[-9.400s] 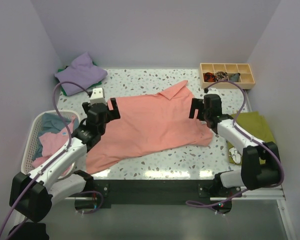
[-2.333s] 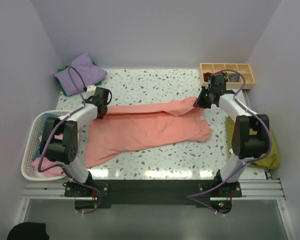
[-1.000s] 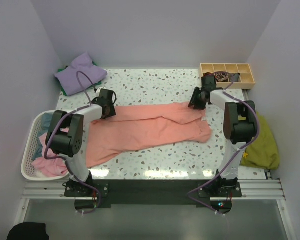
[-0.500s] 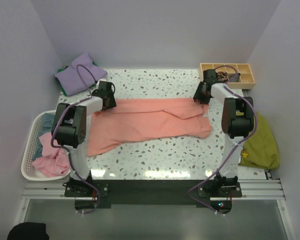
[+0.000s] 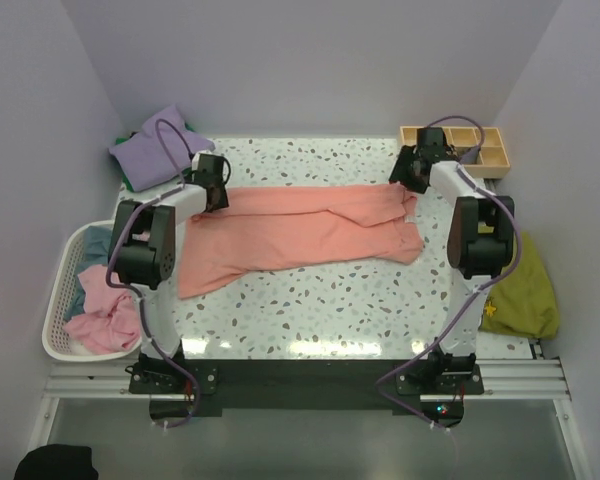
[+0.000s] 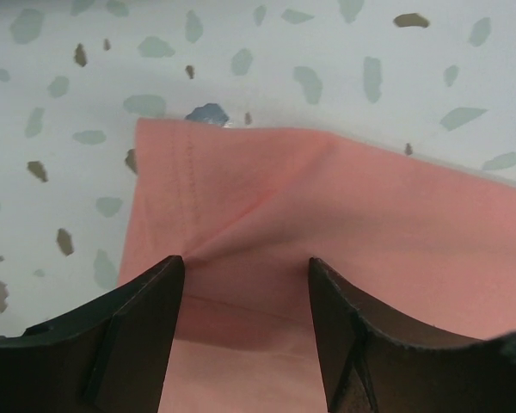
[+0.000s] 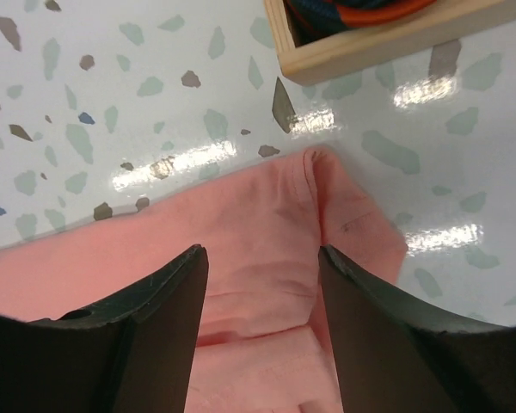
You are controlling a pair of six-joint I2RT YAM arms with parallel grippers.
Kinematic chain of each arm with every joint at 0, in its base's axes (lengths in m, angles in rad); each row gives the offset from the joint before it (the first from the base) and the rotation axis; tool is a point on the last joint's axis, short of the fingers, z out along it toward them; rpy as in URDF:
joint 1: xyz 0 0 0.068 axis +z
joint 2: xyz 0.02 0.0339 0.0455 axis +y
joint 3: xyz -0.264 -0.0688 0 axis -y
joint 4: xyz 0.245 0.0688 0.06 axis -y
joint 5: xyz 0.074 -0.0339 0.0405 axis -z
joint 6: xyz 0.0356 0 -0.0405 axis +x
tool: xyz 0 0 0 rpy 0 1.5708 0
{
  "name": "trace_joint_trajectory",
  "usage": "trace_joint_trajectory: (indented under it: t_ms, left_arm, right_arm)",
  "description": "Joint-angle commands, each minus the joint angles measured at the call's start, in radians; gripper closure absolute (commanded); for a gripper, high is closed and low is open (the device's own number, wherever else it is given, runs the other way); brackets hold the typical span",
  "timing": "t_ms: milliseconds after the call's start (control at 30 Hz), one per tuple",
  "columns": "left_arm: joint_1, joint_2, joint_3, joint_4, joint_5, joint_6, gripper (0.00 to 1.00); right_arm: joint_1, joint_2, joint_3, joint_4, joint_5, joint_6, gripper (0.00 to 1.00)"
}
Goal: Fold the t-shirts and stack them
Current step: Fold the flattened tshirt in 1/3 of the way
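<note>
The large salmon-pink t-shirt lies as a long band across the speckled table, its far edge nearly straight. My left gripper is at the shirt's far left corner; in the left wrist view its jaws stand wide apart over the flat fabric, holding nothing. My right gripper is at the far right corner; in the right wrist view it is open over the shirt. A lavender shirt lies on a green one at the back left. Pink and light blue shirts fill the basket.
The white laundry basket stands off the table's left edge. A wooden compartment tray sits at the back right, close to my right gripper, and shows in the right wrist view. An olive-green cloth lies over the right edge.
Both grippers have moved toward the back of the table, drawing the salmon shirt's far edge back and straightening it. The rest of the shirt has slid along with it.
</note>
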Motion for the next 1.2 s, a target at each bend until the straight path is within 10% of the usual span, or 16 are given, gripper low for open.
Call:
trace_joint_trajectory:
  t_ms: [0,233,900,1033,1167]
  left_arm:
    - [0.019,-0.074,0.032,-0.098,-0.118,0.001,0.36]
    - [0.010,-0.325,-0.136,-0.089,0.001,-0.106,0.37]
    - [-0.188,-0.845,-0.738,-0.194,0.023,-0.462,0.28]
    - [-0.188,-0.812,-0.759,-0.169,-0.010,-0.465,0.31]
    - [-0.189,-0.766,-0.764,-0.147,-0.030,-0.452,0.52]
  right_arm:
    - [-0.009,-0.157,-0.009,-0.003,0.049,-0.041,0.41]
    - [-0.009,-0.373,-0.266,-0.069,0.135,0.005,0.23]
    - [-0.007,-0.720,-0.918,0.149,-0.080,0.153,0.24]
    - [-0.007,-0.674,-0.926,0.218,-0.098,0.147,0.34]
    - [-0.007,-0.616,-0.902,0.239,-0.120,0.137,0.70]
